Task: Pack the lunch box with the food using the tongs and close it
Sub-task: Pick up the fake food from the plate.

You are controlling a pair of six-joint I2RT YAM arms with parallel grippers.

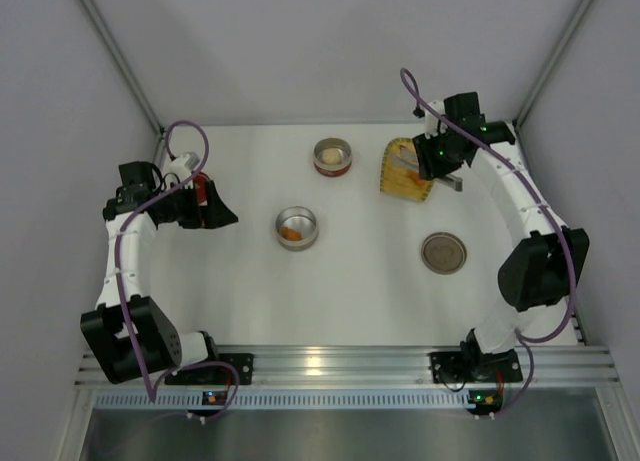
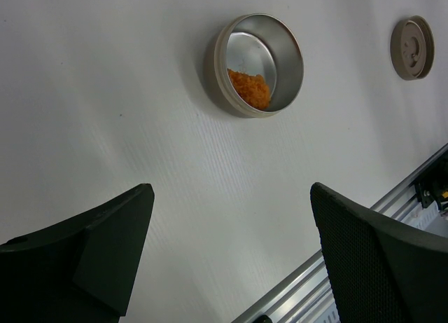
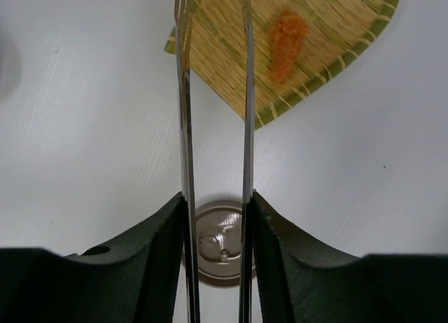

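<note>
right gripper (image 3: 215,200): closed on the tongs (image 3: 185,127), with one finger pressing each thin arm from the outside. the two arms run forward from the grip, nearly parallel, with a gap between them. the tongs reach out over the near edge of the yellow woven tray (image 3: 322,15). their tips sit at the top edge of the wrist view, and whether they touch the weave cannot be told.

one orange piece (image 3: 285,43) lies on the tray to the right of the right-hand tong arm. it is outside the gap and not touching the metal. the lid (image 3: 218,242) lies flat on the table (image 3: 84,127), seen through the gap close to the fingers.

left gripper (image 2: 231,190): jaws wide, nothing between them, over bare table at the left side and well apart from the tongs. an open tin (image 2: 217,67) lies ahead of it with orange chunks (image 2: 250,88) at one side of its floor.

top view: a second tin (image 1: 333,171) holds the whitish lump (image 1: 329,156). it stands just left of the tray and apart from both grippers.
</note>
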